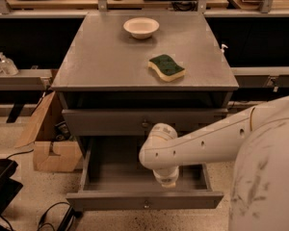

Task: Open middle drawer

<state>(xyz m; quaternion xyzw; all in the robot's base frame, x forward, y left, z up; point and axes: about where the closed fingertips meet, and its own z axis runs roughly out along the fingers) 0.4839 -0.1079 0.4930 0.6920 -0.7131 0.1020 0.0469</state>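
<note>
The middle drawer (145, 199) is pulled out below the cabinet top. Its shallow grey tray (120, 170) is open to view, and its flat front with a small round centre knob faces me at the bottom. My gripper (166, 180) hangs at the end of the white arm, pointing down over the right middle of the tray, just behind the drawer front. It is seen at a slant from above. The drawer above it (144, 122) is shut, with its knob showing.
A white bowl (141, 27) and a green and yellow sponge (166, 67) lie on the cabinet top (96, 61). A cardboard box (50, 146) stands on the floor to the left, with cables and a black object at the lower left. My white body (269, 177) fills the right.
</note>
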